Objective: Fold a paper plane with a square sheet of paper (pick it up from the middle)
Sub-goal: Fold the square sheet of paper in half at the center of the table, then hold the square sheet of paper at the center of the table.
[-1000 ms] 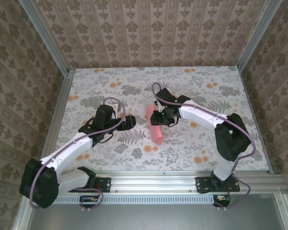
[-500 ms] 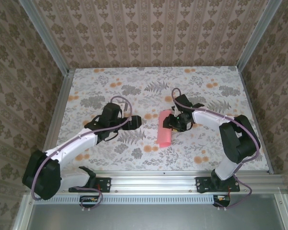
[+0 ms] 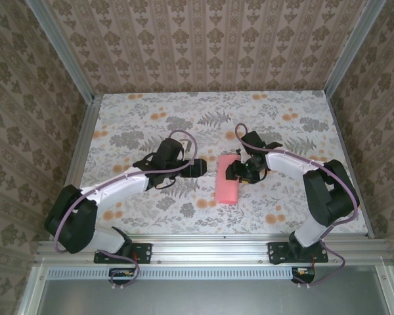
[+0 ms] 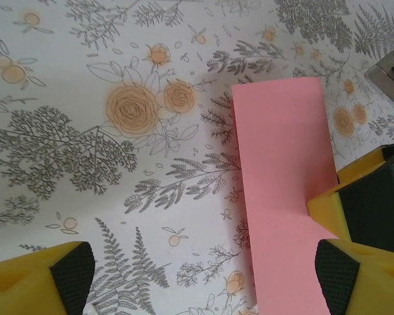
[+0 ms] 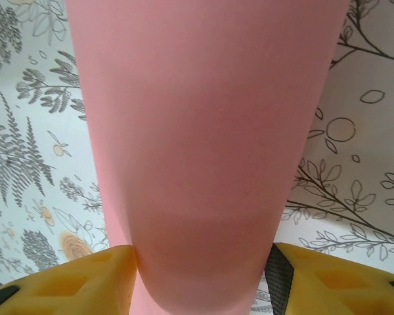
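Observation:
The square sheet of paper (image 3: 227,179) lies folded over into a pink oblong on the flowered table. In the right wrist view its rounded fold (image 5: 203,131) bulges up between my right gripper's (image 5: 200,282) jaws, and both yellow fingers (image 5: 72,282) touch its sides. That right gripper (image 3: 240,172) sits at the paper's right edge. My left gripper (image 3: 198,167) hovers just left of the paper, jaws wide open. In the left wrist view the paper (image 4: 282,164) runs under the right-hand finger (image 4: 361,275), and the left gripper (image 4: 203,279) has bare table between its fingers.
The flowered table (image 3: 144,121) is ringed by an aluminium frame (image 3: 85,141) and wallpapered walls. Part of the right gripper's yellow finger (image 4: 368,193) rests on the paper's edge in the left wrist view.
The paper went from a narrow roll to a wider flat oblong, shifted right. My right gripper moved right with it and its jaws widened. My left gripper slid right, up to the paper.

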### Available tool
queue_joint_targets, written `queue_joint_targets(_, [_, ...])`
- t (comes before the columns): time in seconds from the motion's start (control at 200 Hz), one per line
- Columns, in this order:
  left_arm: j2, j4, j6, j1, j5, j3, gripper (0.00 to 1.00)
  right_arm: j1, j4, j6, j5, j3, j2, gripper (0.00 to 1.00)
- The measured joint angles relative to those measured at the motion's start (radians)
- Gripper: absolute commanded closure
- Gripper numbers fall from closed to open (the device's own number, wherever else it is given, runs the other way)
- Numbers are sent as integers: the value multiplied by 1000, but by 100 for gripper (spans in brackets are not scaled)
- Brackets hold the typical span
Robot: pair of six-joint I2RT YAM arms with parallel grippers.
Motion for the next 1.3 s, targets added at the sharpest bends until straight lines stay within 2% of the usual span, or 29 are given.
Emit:
queue_joint_targets(0.25, [48,14,-65,-16,0,10,19,0,-14,-20,18,0,0,43])
queue_joint_targets(0.48, [80,14,-121,-16,0,31,32,0,-27,-34,39,0,0,42])
queue_joint_targets(0.675, [125,14,-133,-20,1,66,34,0,-46,-49,57,0,0,41])
queue_joint_targets(0.945, [150,14,-146,-42,5,78,44,0,-65,-57,76,0,0,40])
queue_joint_targets(1.295, [175,4,-151,-64,5,104,45,0,-100,-71,119,0,0,40])
